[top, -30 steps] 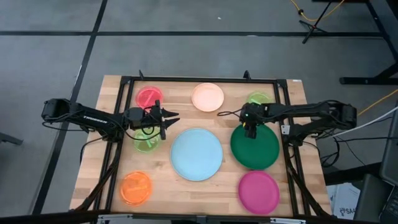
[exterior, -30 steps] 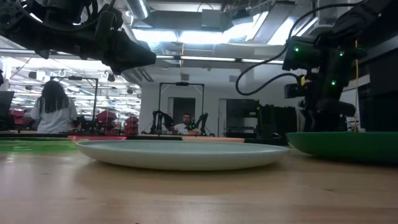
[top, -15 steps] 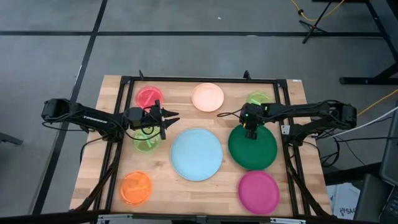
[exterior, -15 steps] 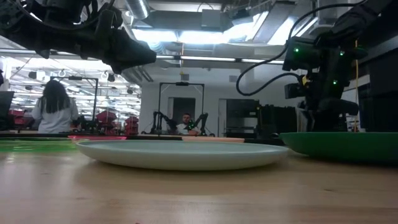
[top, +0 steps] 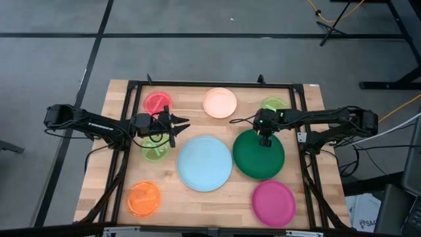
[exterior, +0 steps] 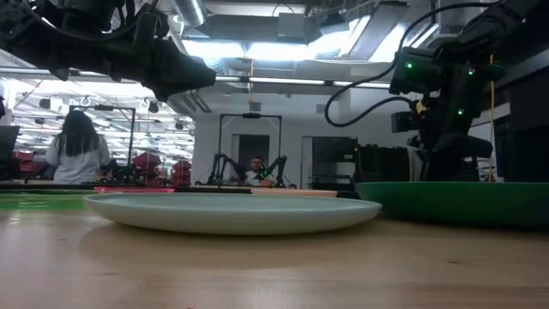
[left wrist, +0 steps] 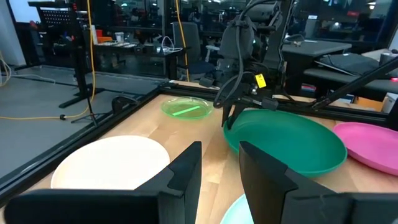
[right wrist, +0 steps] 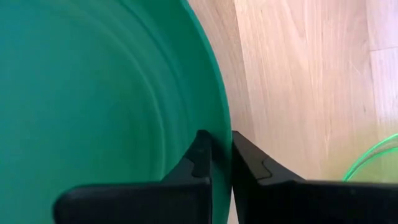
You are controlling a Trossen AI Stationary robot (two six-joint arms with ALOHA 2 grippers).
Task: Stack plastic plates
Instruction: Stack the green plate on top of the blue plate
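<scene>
Right gripper [top: 264, 139] pinching dark green plate [top: 258, 158] at its twelve-o'clock rim beside light blue plate [top: 204, 164]; left gripper [top: 182, 126] jaws narrowly parted.

My black right gripper [top: 264, 138] pinches the rim of the dark green plate [top: 258, 155], and my left gripper [top: 176, 126] is just as black. Around it on the pale, grained wooden table [top: 309, 191] lie a light blue plate [top: 204, 164], a magenta one [top: 274, 203], an orange one [top: 144, 199], a red one [top: 157, 103] and a peach one [top: 220, 103]. Two see-through lime green plates [top: 154, 150] [top: 273, 104] complete the colours.
</scene>
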